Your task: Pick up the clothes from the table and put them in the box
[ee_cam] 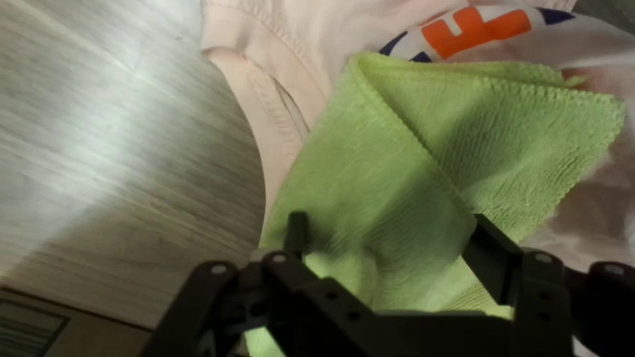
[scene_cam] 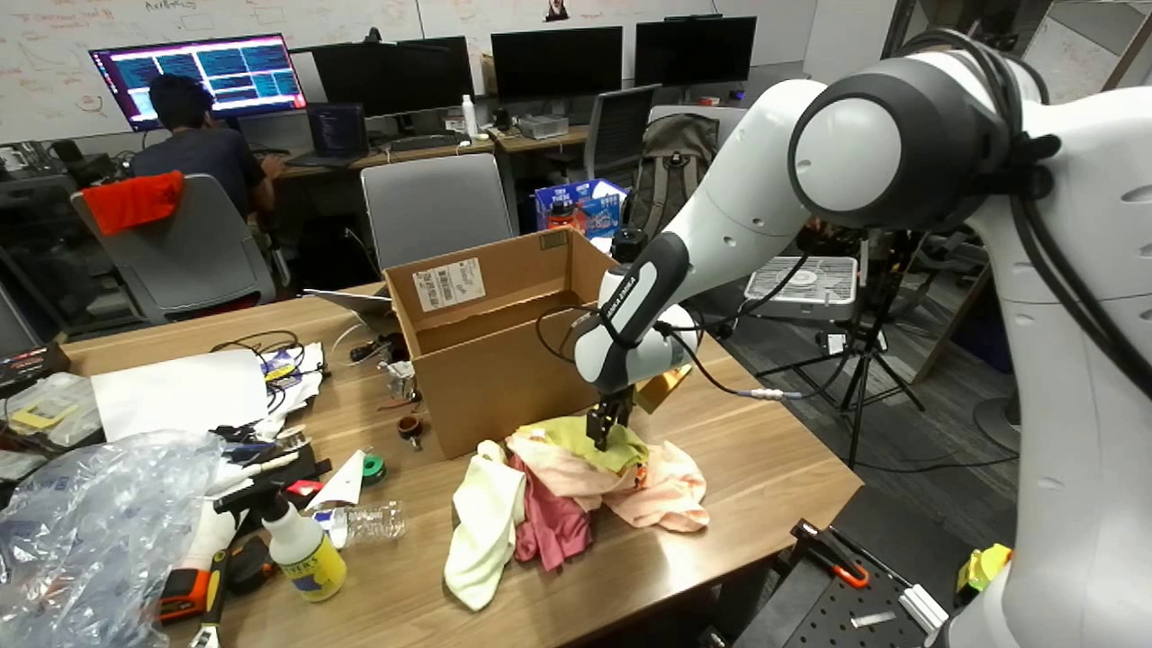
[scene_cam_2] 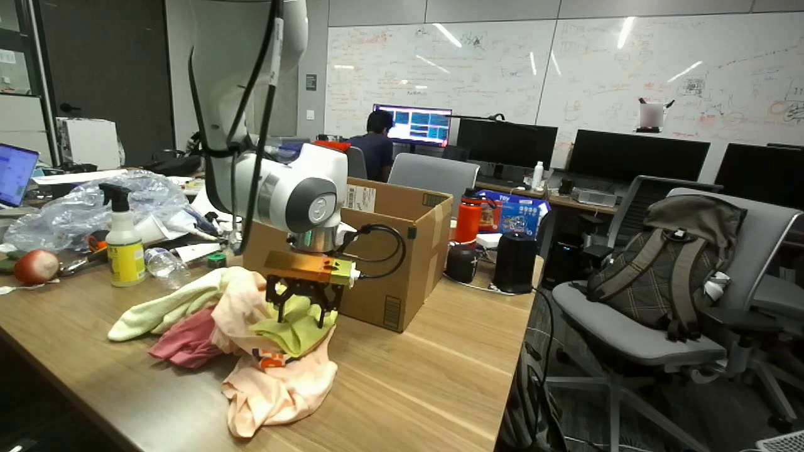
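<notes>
Clothes (scene_cam: 569, 477) heaped on the table (scene_cam: 765, 450), near side of the box (scene_cam: 504, 387) in an exterior view: creased pink piece (scene_cam: 551, 531); peach piece (scene_cam_2: 282, 386), orange print (ee_cam: 506, 26) partly covered; yellow-green piece (ee_cam: 367, 193) on top, my gripper (scene_cam_2: 300, 322) wide over it. I read "TRY" on a far blue carton (scene_cam: 603, 214). Cream piece (scene_cam: 486, 531), left: long axis near-to-far.

The box (scene_cam: 504, 387) stands on the table (scene_cam: 765, 472), and here are the clothes (scene_cam: 576, 481), heaped just on its near side, gripper (scene_cam_2: 301, 321) at the top of the heap! Left of the clothes in both exterior views, the spray bottle (scene_cam: 308, 555); farther left in an exterior view, the plastic bag (scene_cam: 108, 531). Behind the box, a chair (scene_cam: 436, 205); well right, a backpack (scene_cam_2: 672, 260) on another chair (scene_cam_2: 619, 329).
</notes>
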